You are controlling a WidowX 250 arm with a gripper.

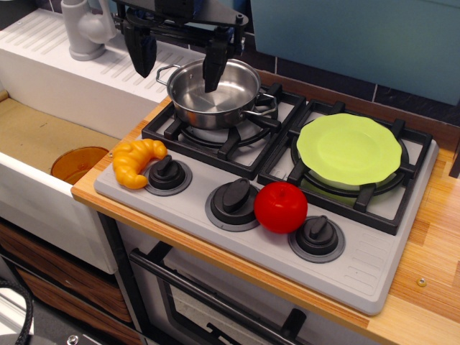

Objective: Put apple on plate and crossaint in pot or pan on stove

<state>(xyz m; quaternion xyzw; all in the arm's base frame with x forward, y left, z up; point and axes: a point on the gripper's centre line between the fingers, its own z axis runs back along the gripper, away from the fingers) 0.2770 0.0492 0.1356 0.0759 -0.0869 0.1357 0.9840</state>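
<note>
The red apple (280, 207) sits on the grey stove (366, 273) front, between the middle and right knobs. On the right burner lies the lime-green plate (349, 150), nothing on it. The yellow-orange crossaint (136, 161) rests at the stove's left front corner, beside the left knob. An empty steel pot (213, 93) stands on the left burner. My gripper (178, 61) hangs open above the pot's left rim, one finger (141, 50) left of the pot and the other finger (215, 66) over its inside, holding nothing.
An orange bowl (79, 164) sits in the white sink (43, 208) at the left, with a grey faucet (86, 29) behind. Three black knobs (233, 198) line the stove front. A wooden counter (431, 244) borders the right.
</note>
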